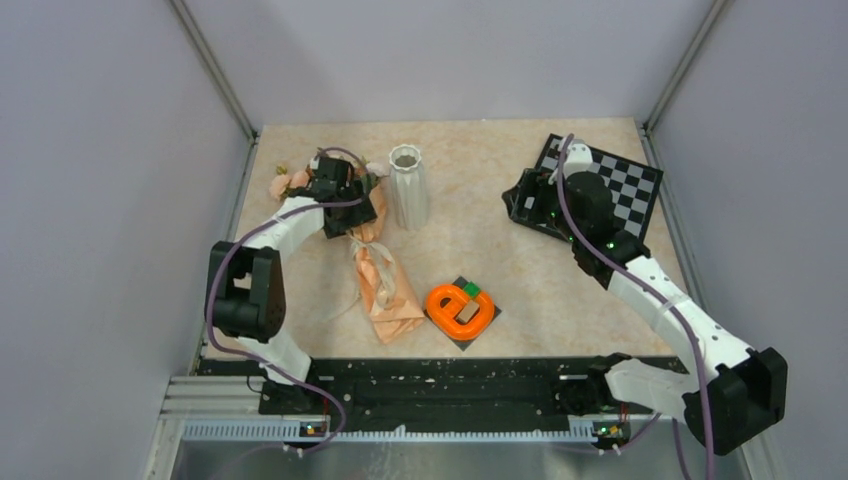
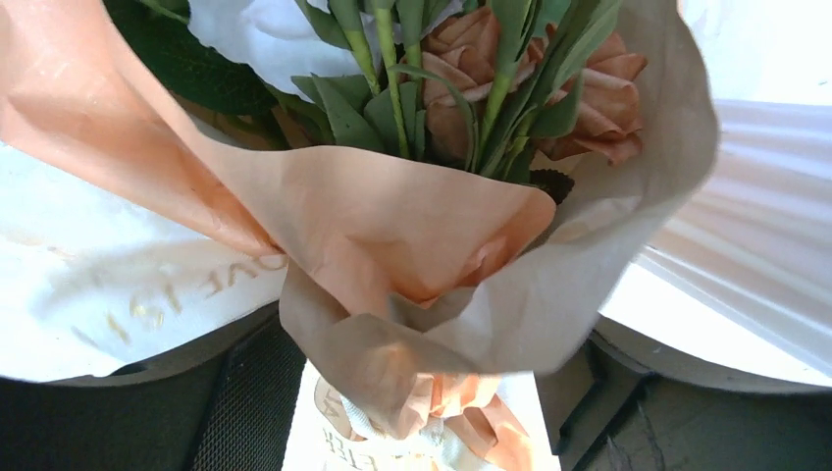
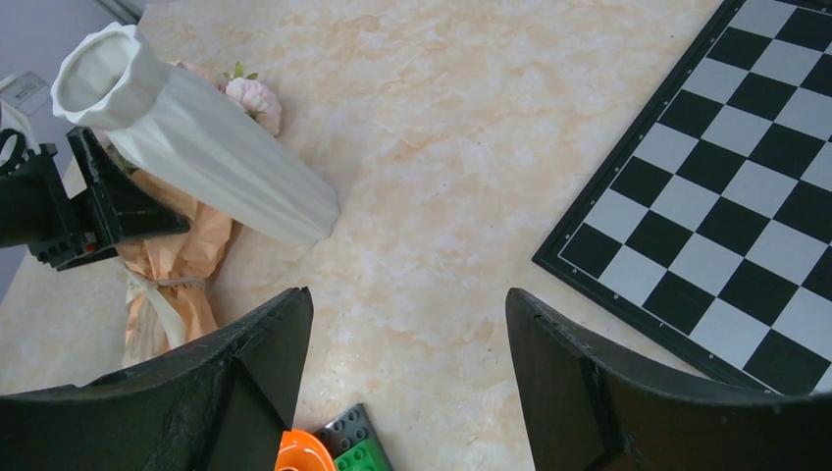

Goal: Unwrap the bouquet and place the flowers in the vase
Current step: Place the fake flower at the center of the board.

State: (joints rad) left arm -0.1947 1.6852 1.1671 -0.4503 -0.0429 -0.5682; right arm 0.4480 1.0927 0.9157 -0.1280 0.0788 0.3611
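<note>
Left tool point(image 1: 338, 195) spread astride the bouquet point(image 1: 382, 285), which lies on the desk point(image 1: 480, 265) beside the upright vase point(image 1: 408, 188). Right tool point(image 3: 407, 343) spread, empty, near the chessboard point(image 1: 612, 185).

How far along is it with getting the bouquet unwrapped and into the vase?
Nothing is finished yet. The peach kraft-paper bouquet lies with its cream ribbon tied, the artificial roses inside. In hand: the left gripper is over its neck, fingers spread either side of the paper; the right gripper hangs open. Left: untie, peel the paper, stand the stems in the upright ribbed white vase, which looks empty.
</note>
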